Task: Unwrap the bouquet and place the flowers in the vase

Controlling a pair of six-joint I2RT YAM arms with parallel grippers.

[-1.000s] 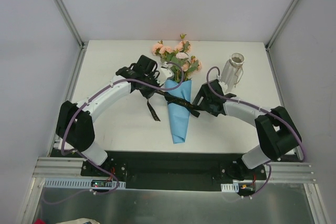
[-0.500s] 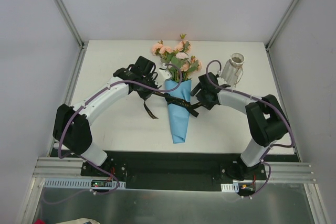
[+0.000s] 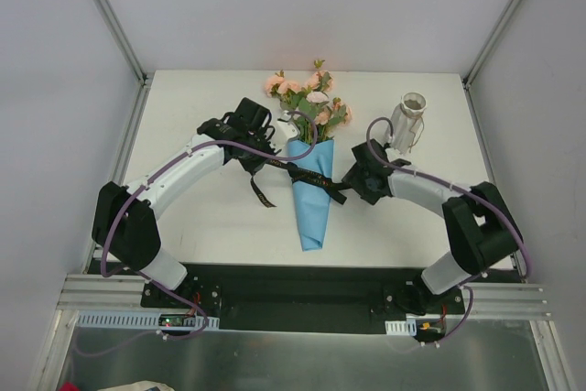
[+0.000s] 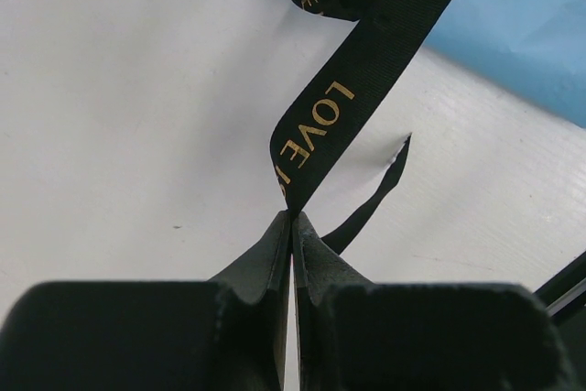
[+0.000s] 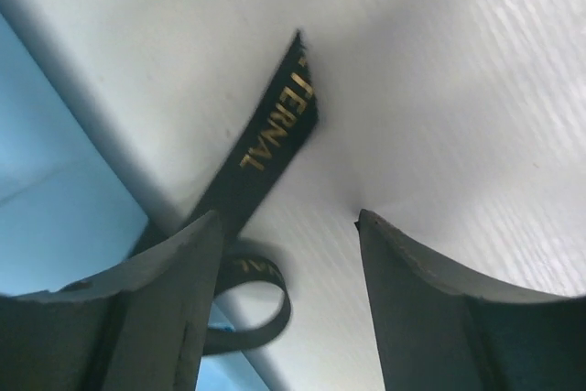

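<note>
Left end effector (image 4: 293, 219): pinches the black ribbon (image 4: 341, 107) flat between fully closed tips at lower centre of its wrist view, strip running up and right toward the blue paper (image 4: 540, 34). Right end effector (image 5: 288, 226): stands partly wide and holds nothing. Frames the other tail (image 5: 275, 130) lying on the desk just beyond the gap, nearer the left-hand finger, slanting toward upper centre.

From above, finds the bouquet (image 3: 311, 180) at frame centre between the two arms, long axis running top to bottom: flowers (image 3: 307, 98) toward the upper edge, paper tip toward the lower, right end effector just to its right. Puts the vase (image 3: 407, 119) standing at upper right, apart from the bouquet.

Reads as knot not yet undone; probably calls for a grip on that free tail and opposite pulls across the wrap. Shows a plain white desk (image 3: 201, 217), with pale walls (image 3: 64, 89) close on both sides.
</note>
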